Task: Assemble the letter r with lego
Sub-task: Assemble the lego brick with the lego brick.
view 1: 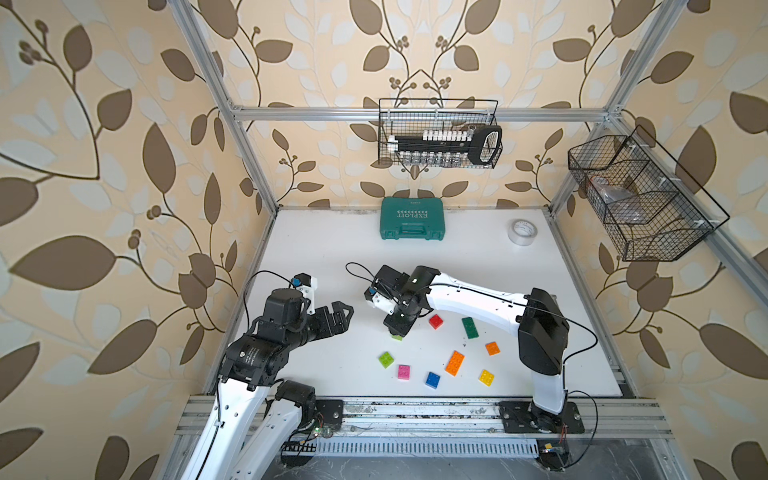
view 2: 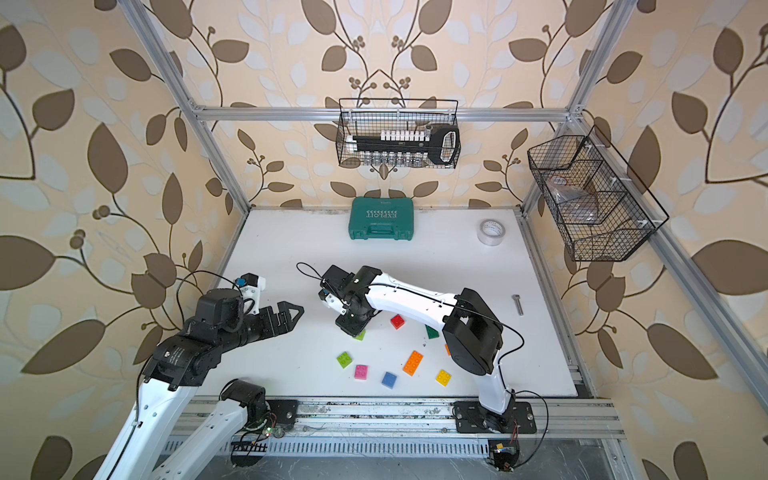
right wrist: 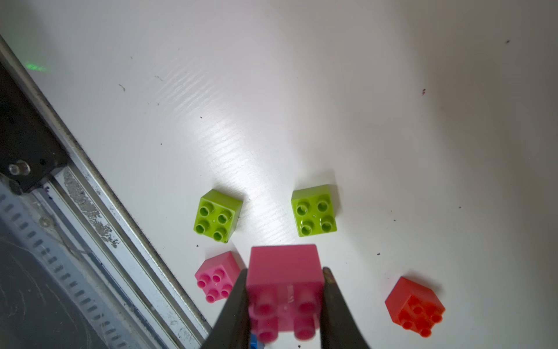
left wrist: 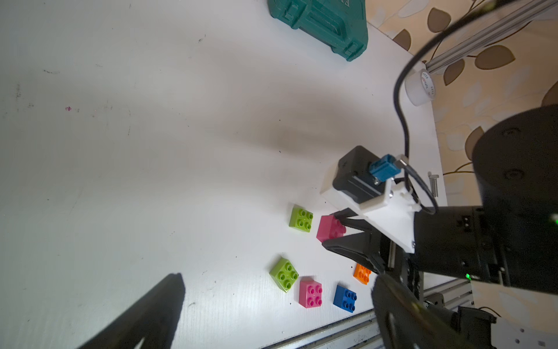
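Note:
My right gripper [right wrist: 285, 272] is shut on a pink lego brick [right wrist: 283, 266], studs towards the camera, held low over the table next to a lime brick [right wrist: 314, 210]. In a top view the right gripper [view 1: 397, 328] covers the pink brick and only the lime brick's edge [view 1: 397, 337] shows. Loose on the table lie a second lime brick [view 1: 386, 359], another pink brick [view 1: 403, 371], and blue [view 1: 432, 380], red [view 1: 435, 321], dark green [view 1: 470, 327], long orange [view 1: 454, 363], small orange [view 1: 492, 348] and yellow [view 1: 486, 377] bricks. My left gripper [view 1: 347, 318] hangs open and empty to the left.
A teal tool case [view 1: 412, 219] and a tape roll [view 1: 522, 232] sit at the back of the table. A bolt [view 2: 517, 303] lies at the right. Wire baskets hang on the back wall [view 1: 438, 133] and right frame [view 1: 640, 199]. A metal rail [view 1: 415, 411] borders the front.

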`<state>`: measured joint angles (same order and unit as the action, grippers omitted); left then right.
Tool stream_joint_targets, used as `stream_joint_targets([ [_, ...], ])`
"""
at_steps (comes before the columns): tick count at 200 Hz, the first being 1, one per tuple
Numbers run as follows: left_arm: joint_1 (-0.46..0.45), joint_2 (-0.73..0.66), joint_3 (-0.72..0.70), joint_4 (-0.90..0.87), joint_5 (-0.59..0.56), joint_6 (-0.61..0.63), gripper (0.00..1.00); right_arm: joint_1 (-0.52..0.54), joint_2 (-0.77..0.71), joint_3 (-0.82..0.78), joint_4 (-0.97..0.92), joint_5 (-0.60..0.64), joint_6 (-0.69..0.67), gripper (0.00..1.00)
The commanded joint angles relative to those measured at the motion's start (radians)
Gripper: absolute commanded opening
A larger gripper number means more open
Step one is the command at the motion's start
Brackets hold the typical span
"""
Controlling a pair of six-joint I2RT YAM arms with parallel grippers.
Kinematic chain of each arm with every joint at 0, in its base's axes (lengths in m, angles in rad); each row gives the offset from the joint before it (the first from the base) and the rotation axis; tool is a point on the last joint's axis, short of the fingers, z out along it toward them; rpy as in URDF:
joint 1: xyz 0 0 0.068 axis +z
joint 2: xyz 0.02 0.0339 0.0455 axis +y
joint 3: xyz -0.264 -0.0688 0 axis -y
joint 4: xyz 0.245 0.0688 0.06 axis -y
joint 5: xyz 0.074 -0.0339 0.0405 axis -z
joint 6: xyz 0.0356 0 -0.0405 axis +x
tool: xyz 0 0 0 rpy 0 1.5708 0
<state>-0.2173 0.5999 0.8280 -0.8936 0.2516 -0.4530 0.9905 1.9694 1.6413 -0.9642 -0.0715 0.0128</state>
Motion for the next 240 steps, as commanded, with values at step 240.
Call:
stream_joint_targets([
  [240, -0.006, -0.068, -0.015, 0.033, -0.01, -0.005, 0.99, 0.007, 0.158, 0.073, -0.049, 0.11, -0.173, 0.0],
])
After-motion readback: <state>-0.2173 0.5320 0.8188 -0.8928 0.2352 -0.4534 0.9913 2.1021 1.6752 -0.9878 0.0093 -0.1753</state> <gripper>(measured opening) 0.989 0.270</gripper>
